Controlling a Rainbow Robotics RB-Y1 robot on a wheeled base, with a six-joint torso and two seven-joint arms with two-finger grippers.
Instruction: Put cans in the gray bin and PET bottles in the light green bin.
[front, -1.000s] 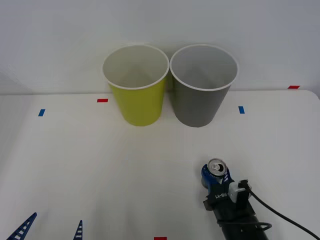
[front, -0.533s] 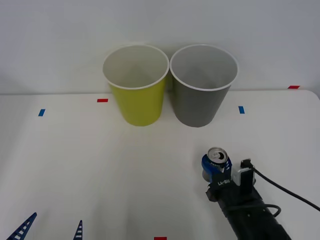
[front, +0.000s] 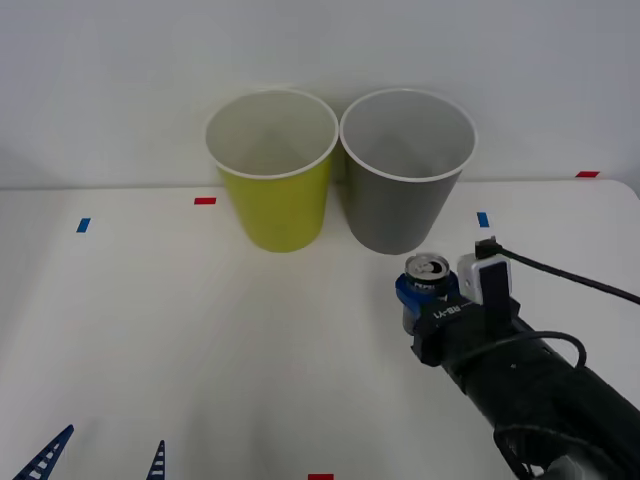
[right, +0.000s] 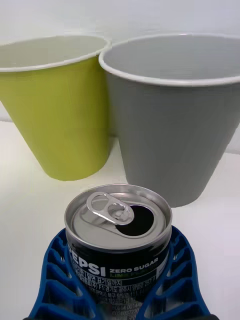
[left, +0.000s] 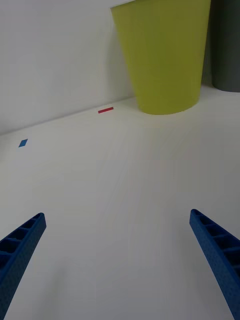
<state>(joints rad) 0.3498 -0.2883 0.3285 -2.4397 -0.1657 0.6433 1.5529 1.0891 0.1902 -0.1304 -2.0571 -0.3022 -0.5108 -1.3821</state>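
Observation:
A dark Pepsi can (front: 426, 283) (right: 118, 255) with a silver top stands upright between the blue fingers of my right gripper (front: 424, 296) (right: 119, 280), which is shut on it and holds it above the table. It hangs just in front of the gray bin (front: 405, 195) (right: 175, 130). The light green bin (front: 272, 190) (right: 57, 110) (left: 162, 55) stands touching the gray one on its left. Both bins are upright and look empty. My left gripper (front: 100, 455) (left: 120, 255) is open low at the near left edge, holding nothing.
Small red (front: 205, 201) and blue (front: 82, 225) tape marks dot the white table (front: 200, 340). A white wall rises right behind the bins. A black cable (front: 570, 278) trails from the right wrist.
My right gripper has lifted the can off the table and carried it forward toward the gray bin. The left arm has not moved.

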